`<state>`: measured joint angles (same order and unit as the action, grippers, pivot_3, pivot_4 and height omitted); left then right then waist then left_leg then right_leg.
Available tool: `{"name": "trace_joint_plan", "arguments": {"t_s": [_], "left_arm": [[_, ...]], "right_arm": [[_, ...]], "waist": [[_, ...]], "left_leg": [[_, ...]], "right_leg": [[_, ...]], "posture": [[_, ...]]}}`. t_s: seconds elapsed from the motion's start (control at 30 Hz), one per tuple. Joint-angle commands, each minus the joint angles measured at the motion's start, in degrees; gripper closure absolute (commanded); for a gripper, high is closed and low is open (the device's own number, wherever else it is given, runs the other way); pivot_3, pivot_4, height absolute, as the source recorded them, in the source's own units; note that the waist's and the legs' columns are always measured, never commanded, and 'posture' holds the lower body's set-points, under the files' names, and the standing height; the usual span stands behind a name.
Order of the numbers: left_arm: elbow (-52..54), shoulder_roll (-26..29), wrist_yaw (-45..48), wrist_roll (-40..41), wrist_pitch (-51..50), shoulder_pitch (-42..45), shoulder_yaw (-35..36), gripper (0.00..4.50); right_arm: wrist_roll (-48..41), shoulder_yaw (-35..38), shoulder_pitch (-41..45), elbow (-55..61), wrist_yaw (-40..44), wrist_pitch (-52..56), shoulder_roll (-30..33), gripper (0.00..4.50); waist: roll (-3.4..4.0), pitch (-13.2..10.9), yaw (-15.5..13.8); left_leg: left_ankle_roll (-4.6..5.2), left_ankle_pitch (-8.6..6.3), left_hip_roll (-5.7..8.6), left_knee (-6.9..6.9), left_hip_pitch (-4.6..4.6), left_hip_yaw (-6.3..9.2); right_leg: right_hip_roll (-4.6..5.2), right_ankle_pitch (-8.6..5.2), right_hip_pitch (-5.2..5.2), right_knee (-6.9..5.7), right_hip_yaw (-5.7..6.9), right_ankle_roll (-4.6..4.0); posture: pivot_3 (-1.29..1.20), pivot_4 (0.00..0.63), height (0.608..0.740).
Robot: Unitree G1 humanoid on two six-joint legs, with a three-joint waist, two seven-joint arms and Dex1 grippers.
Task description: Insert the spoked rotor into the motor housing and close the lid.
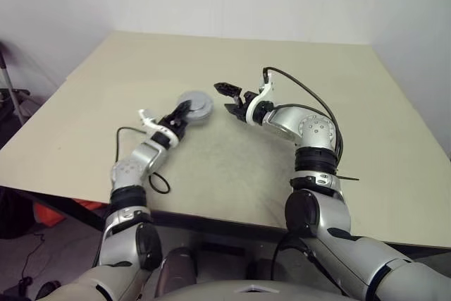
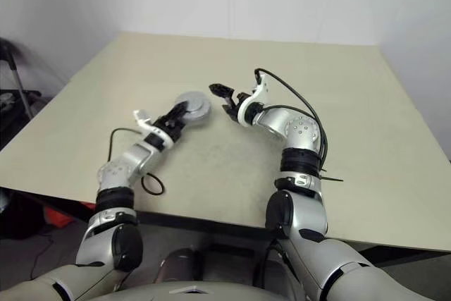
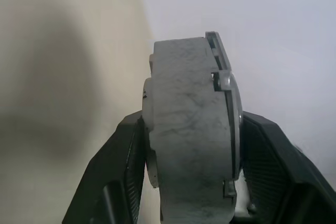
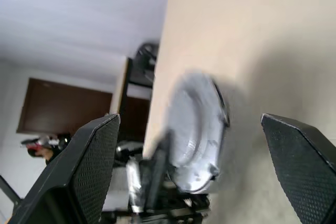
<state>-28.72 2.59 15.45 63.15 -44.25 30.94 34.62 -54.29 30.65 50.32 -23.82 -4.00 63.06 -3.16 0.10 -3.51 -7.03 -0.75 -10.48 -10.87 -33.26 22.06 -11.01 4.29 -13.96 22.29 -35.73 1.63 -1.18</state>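
While my left hand [image 1: 184,112] reaches out over the beige bench [image 1: 232,153], it pinches a round grey assembly [image 1: 195,106] by its two flat faces, one black finger on each side. From the left wrist view, that piece reads as a thick pale grey drum, which I take to be the motor housing [image 3: 186,135], with a thinner metal disc, seemingly the lid [image 3: 227,85], seated flat against one face. I cannot see the copper windings or the spoked rotor from any angle, so I cannot tell whether the rotor sits inside.

From the head views, the assembly is at about the middle of the bench, and I cannot tell whether its lower edge touches the surface.

My right hand [image 1: 230,99] is just beside it, on its right, pointing toward it with the fingers spread wide and nothing between them. In the right wrist view, the grey disc shows between those two fingers [image 4: 97,156] but apart from both, with the left hand's dark finger gripping its lower part.
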Motion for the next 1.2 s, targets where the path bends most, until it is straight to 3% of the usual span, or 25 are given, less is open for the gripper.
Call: {"name": "trace_joint_plan", "arguments": {"t_s": [0.03, 0.3, 0.57, 0.6, 0.67, 0.77, 1.0, 1.1, 1.2], "left_arm": [[2.97, 1.97, -0.75, 2.52, 3.56, 0.19, 4.25, 2.07], [5.40, 6.06, -3.35, 2.70, 7.29, -3.89, 9.08, 2.07], [2.32, 9.14, -8.32, -2.83, 16.80, -5.05, 11.05, 2.07], [2.18, 9.25, -8.53, -3.03, 17.35, -5.03, 11.04, 1.53], [3.18, 10.45, -7.72, -3.26, 17.63, -5.45, 10.77, 1.00], [1.98, 16.48, -8.53, -3.44, 17.75, -4.76, 12.73, 0.04], [-4.41, 28.88, -6.68, -8.57, 18.66, -2.95, 11.95, 0.04], [3.25, 30.17, -2.55, -15.84, 20.36, -4.21, 3.78, 0.04], [12.20, 27.74, -0.21, -20.66, 22.28, -5.74, -3.51, 0.04]], "right_arm": [[-1.43, -0.08, 0.97, 1.53, 0.66, -0.95, 0.09, 0.10], [-0.87, -0.44, 0.31, 0.54, 1.38, -1.07, 1.12, 0.10], [0.03, -1.42, 0.58, -0.74, 2.39, -1.66, 1.32, 0.10], [0.16, -1.50, 0.62, -0.95, 2.48, -1.74, 1.33, 0.06], [0.09, -1.59, 0.68, -1.33, 2.64, -1.62, 1.36, 0.06], [0.93, -2.44, 0.68, -3.29, 3.10, -1.27, 2.02, 0.06], [5.17, -5.23, 1.88, -7.72, 5.40, -1.73, 4.42, 0.06], [13.22, -14.53, 0.69, -4.05, 11.95, -7.73, 6.83, 0.06], [22.82, -23.72, -2.28, 1.32, 19.99, -21.34, 9.95, 0.06]], "waist": [[-0.06, -0.04, -0.14], [-0.10, -0.02, -0.10], [-0.22, 0.04, 0.14], [-0.22, 0.04, 0.22], [-0.23, 0.04, 0.27], [-0.25, 0.06, 1.29], [-0.30, 0.08, 1.11], [-0.33, 0.10, 0.19], [-0.38, 0.12, -0.76]], "left_leg": [[0.00, 0.00, 0.01, 0.00, 0.04, 0.02], [-0.04, 0.02, 0.01, -0.04, 0.00, 0.09], [-0.09, 0.05, 0.01, -0.06, -0.06, 0.16], [-0.11, 0.06, -0.01, -0.05, -0.11, 0.16], [-0.15, 0.09, -0.03, -0.04, -0.15, 0.16], [-0.25, 0.14, -0.09, -0.01, -0.29, 0.16], [-0.33, 0.19, 0.01, -0.01, -0.26, 0.23], [-0.35, 0.20, 0.06, -0.04, -0.22, 0.30], [-0.43, 0.25, 0.06, -0.13, -0.08, 0.47]], "right_leg": [[0.00, 0.00, 0.01, 0.01, 0.01, 0.00], [0.00, 0.00, -0.04, -0.02, 0.03, 0.01], [0.00, 0.00, -0.12, -0.02, 0.04, 0.02], [0.00, 0.00, -0.15, -0.03, 0.04, 0.02], [-0.02, 0.00, -0.17, -0.04, 0.04, 0.02], [-0.06, 0.00, -0.24, -0.10, 0.04, 0.02], [-0.03, -0.01, -0.30, -0.03, 0.04, 0.03], [0.04, -0.02, -0.34, -0.04, 0.07, 0.04], [0.12, 0.00, -0.36, -0.03, 0.24, 0.05]], "posture": [[0.00, 0.000, 0.740], [0.00, 0.000, 0.740], [0.00, 0.000, 0.740], [0.00, 0.000, 0.740], [0.00, 0.000, 0.740], [0.00, 0.000, 0.740], [0.00, 0.000, 0.740], [0.00, 0.000, 0.740], [0.00, 0.000, 0.740]]}}
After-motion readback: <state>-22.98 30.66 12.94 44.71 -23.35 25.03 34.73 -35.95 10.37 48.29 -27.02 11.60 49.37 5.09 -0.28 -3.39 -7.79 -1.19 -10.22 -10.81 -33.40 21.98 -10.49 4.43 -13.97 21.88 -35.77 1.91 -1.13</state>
